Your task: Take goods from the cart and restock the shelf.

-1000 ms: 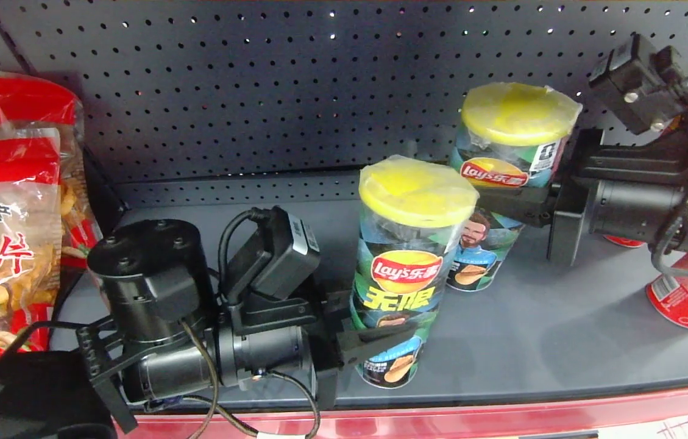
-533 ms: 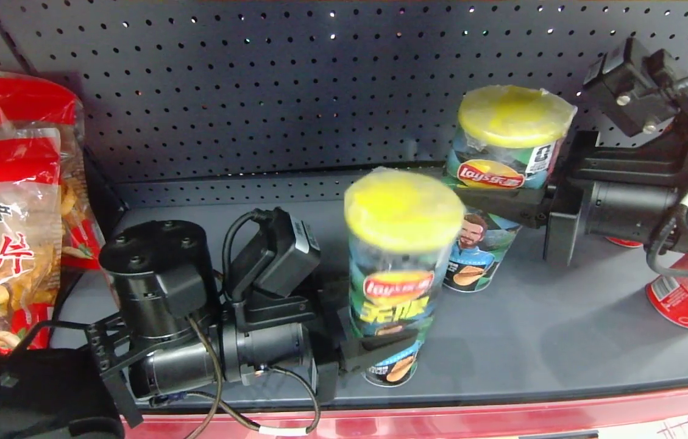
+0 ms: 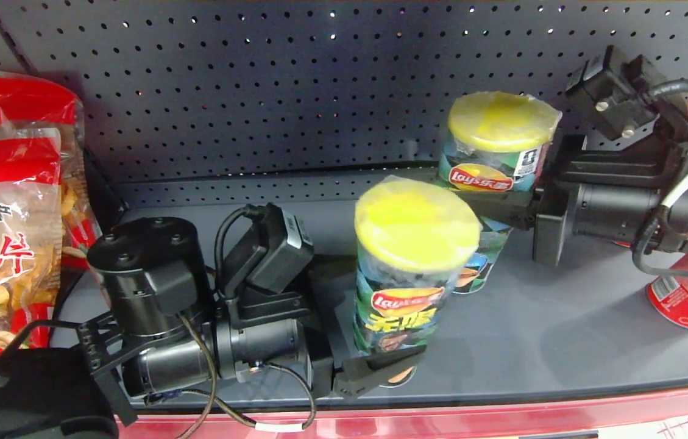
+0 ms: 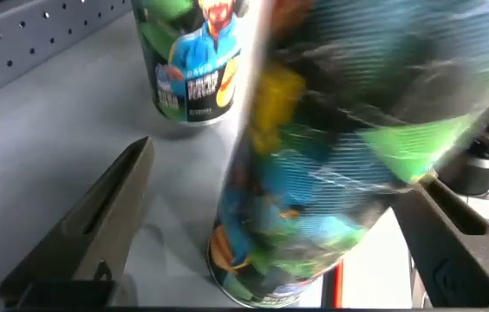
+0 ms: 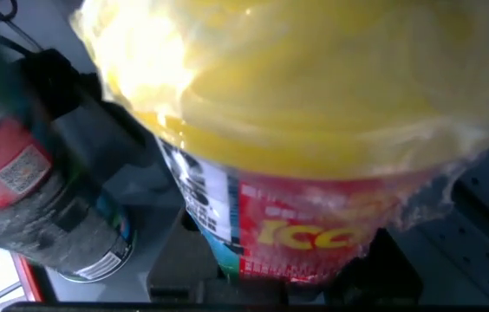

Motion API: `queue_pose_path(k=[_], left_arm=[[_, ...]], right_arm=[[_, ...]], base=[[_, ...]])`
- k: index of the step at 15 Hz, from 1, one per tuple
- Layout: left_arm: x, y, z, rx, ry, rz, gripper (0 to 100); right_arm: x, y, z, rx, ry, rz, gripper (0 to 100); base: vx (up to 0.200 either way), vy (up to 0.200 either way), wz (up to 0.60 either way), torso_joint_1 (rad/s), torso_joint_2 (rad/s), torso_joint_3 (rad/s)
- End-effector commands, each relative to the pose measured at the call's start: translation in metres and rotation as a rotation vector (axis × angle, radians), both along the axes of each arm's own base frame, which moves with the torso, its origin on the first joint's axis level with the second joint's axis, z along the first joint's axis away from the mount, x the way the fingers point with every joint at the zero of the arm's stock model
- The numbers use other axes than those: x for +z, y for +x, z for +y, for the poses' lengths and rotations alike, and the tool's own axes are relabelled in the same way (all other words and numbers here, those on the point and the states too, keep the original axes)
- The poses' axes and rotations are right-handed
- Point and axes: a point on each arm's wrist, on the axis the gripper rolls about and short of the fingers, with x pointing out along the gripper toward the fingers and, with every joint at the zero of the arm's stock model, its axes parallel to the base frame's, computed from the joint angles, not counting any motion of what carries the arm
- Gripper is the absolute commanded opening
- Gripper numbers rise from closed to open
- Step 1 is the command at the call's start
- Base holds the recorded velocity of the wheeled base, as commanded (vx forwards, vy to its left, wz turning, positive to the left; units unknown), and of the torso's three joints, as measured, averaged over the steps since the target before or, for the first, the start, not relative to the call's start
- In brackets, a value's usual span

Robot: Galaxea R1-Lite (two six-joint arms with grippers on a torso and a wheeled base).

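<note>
The front chip canister (image 3: pixel 415 274) stood at lower centre of the head view, near the front lip of the grey shelf (image 3: pixel 563 341), and its top seemed to lean forward. The left gripper (image 4: pixel 283 169) was spread around its lower body, with one finger clear of the wall. At upper right the right gripper (image 3: pixel 487 201) pinched the rear chip canister (image 3: pixel 496 158). Whether that canister's base rested on the board could not be told.

Tall, narrow tubes on smooth painted metal probably tip easily. The left arm would do best to steady its canister upright, then back straight out without brushing it. The right should seat its canister flat before letting go.

Both canisters were glossy printed cylinders with round yellow lids under crinkled clear film. The back panel (image 3: pixel 258 91) was perforated sheet.
</note>
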Motion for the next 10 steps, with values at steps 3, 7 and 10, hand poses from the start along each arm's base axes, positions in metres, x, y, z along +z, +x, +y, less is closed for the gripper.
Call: queue_pose_path(k=[3, 7, 10], left_arm=[[0.004, -0.021, 0.02, -0.003, -0.005, -0.005, 100], [0.018, -0.061, 0.054, -0.029, -0.053, -0.054, 100], [0.03, -0.071, 0.108, 0.177, -0.119, -0.097, 100]], right_arm=[[-0.004, 0.005, 0.003, 0.0, -0.009, 0.011, 0], [-0.006, 0.009, 0.004, -0.01, -0.013, 0.017, 0], [0.004, 0.015, 0.002, -0.03, 0.003, -0.008, 0]], base=[[0.0, 0.0, 0.0, 0.0, 0.0, 0.0], [0.0, 0.0, 0.0, 0.0, 0.0, 0.0], [0.0, 0.0, 0.0, 0.0, 0.0, 0.0]])
